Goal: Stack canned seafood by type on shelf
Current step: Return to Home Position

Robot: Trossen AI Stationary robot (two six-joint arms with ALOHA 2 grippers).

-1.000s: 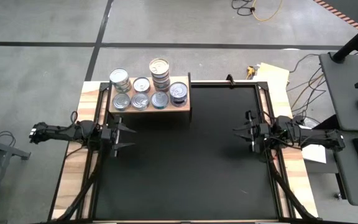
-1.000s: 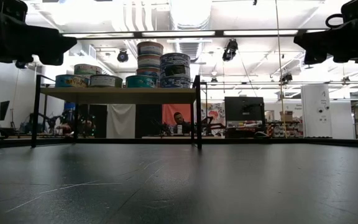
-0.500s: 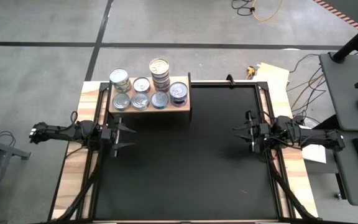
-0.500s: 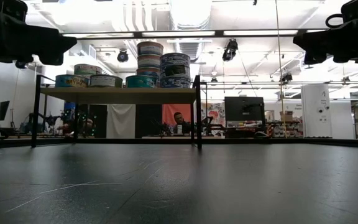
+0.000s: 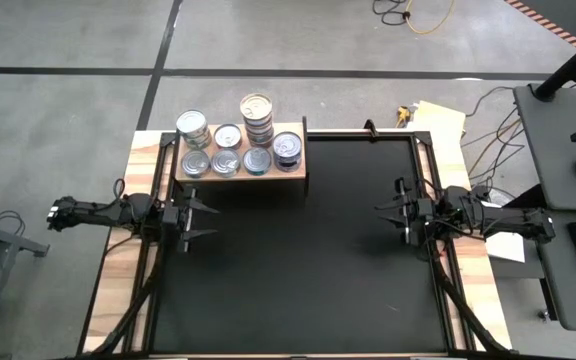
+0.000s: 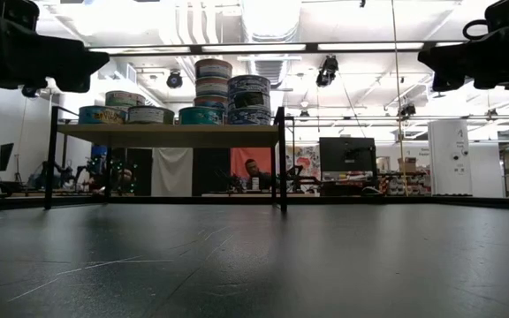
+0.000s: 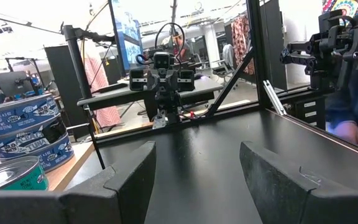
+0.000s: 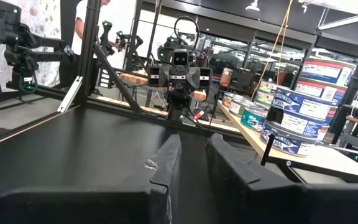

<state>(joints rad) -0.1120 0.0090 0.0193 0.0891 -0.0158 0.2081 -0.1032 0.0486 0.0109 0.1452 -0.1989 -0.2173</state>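
Observation:
The light-brown shelf (image 5: 299, 172) stands at the table's far left on thin black legs (image 6: 280, 159). All the canned seafood I see is on its top. A tall stack with a gold lid (image 5: 256, 108) rises at the back, a blue-labelled stack (image 5: 287, 147) stands beside it, and silver-topped tins (image 5: 226, 160) form a front row. My left gripper (image 5: 208, 221) hovers open at the table's left edge, just in front of the shelf. My right gripper (image 5: 386, 211) hovers at the right edge with only a narrow gap (image 8: 193, 144) between its fingers. Nothing is between either pair.
The black table top (image 5: 298, 280) spreads between the two arms. Black frame posts (image 7: 263, 56) stand at its edges. People show in the room beyond the table (image 6: 253, 172), and a sleeve and hand (image 7: 353, 118) at the table's near side.

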